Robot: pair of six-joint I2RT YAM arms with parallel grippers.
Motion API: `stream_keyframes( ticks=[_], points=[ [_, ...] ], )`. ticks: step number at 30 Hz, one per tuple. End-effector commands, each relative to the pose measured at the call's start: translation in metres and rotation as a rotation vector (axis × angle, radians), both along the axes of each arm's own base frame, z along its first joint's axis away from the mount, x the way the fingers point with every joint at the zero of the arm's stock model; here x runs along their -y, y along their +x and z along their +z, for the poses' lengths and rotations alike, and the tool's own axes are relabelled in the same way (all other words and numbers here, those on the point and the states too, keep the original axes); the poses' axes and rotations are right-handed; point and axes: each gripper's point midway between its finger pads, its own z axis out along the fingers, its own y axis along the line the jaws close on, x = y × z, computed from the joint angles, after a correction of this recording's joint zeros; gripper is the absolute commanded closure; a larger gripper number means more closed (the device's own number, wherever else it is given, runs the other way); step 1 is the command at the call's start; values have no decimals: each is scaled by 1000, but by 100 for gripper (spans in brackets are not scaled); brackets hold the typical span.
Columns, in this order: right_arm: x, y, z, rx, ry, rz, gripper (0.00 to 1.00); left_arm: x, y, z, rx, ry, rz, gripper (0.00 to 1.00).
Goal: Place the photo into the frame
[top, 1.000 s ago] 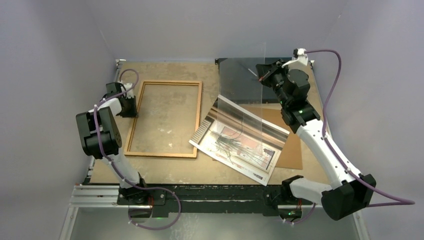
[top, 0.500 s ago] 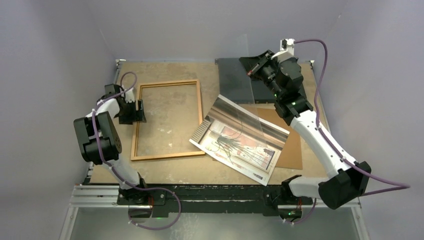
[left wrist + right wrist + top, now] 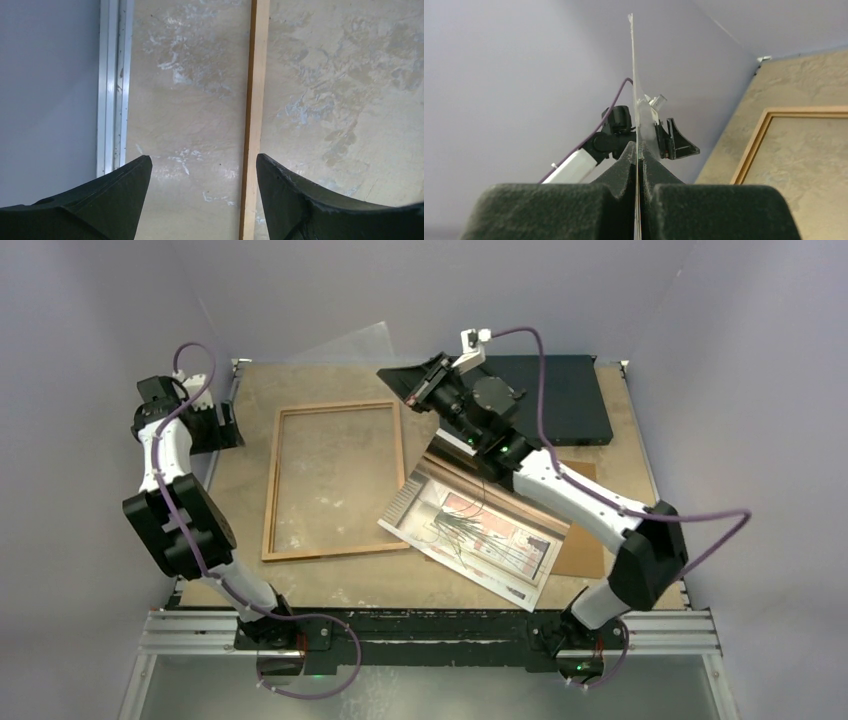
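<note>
The orange-brown wooden frame (image 3: 272,485) lies flat at left of centre, and the bare table shows through its opening. The photo (image 3: 480,530) lies face up to its right, one corner close to the frame's right rail. My right gripper (image 3: 415,385) hovers over the frame's far right corner, shut on a clear pane (image 3: 355,345) that stands edge-on (image 3: 633,75) between its fingertips (image 3: 638,150). My left gripper (image 3: 225,425) is open at the far left, near the frame's far left corner. The frame's left rail (image 3: 255,125) runs just inside its right finger (image 3: 290,195), untouched.
A black flat box (image 3: 565,400) sits at the back right. A brown hardboard sheet (image 3: 588,530) lies partly under the photo. The table's metal edge rail (image 3: 111,90) runs just left of my left gripper. The enclosure's walls stand close on three sides.
My left gripper has opened, let go of the frame's left rail and drawn back toward the far-left corner. The right arm has swung left with the pane, from over the black box to over the frame.
</note>
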Motion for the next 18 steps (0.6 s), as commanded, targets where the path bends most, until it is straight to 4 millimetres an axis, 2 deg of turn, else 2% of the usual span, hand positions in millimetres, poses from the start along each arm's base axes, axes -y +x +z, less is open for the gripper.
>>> stream_keyframes(
  ticks=[1, 7, 14, 18],
  points=[
    [-16, 13, 2, -44, 224, 26, 100, 2, -18, -2, -9, 58, -49, 25],
    [-33, 49, -60, -143, 230, -38, 100, 4, -28, -16, -30, 65, -80, 27],
    [-55, 71, -151, -293, 169, -34, 100, 13, -27, -20, -24, 21, -116, 30],
    [-58, 82, -183, -338, 135, -28, 100, 16, -30, -33, -48, 4, -131, 32]
  ],
)
